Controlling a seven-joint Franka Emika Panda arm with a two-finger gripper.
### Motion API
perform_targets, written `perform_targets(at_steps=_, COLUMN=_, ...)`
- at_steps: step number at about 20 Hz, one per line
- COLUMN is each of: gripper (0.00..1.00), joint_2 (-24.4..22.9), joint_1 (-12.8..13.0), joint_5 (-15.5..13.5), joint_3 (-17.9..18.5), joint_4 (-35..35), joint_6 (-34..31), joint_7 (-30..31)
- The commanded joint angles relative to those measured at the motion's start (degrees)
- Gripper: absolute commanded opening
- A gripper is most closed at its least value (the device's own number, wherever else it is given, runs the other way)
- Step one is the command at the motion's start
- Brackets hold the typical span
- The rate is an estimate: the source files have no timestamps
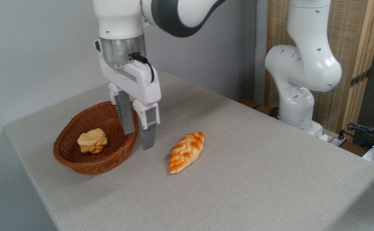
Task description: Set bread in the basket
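Camera view showed the bread (pixel 92 141) lying inside the basket (pixel 78 162). Over the basket's right rim hung the gripper (pixel 139 141), fingers parted and empty. Right of the basket lay a braided loaf (pixel 186 152).
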State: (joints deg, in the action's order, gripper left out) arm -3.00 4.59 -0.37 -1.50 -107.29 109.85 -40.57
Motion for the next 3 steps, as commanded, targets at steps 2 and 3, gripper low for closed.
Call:
perform_targets(at_steps=2, gripper=1.00, joint_2=-1.1, joint_1=0.6, joint_5=0.3, joint_3=1.1, joint_4=-0.4, joint_6=-4.1, joint_7=-1.6)
perform_targets(at_steps=3, gripper=1.00, joint_2=-1.1, joint_1=0.6, joint_5=0.2, joint_3=1.1, joint_4=-0.4, joint_6=-4.1, joint_7=-1.8)
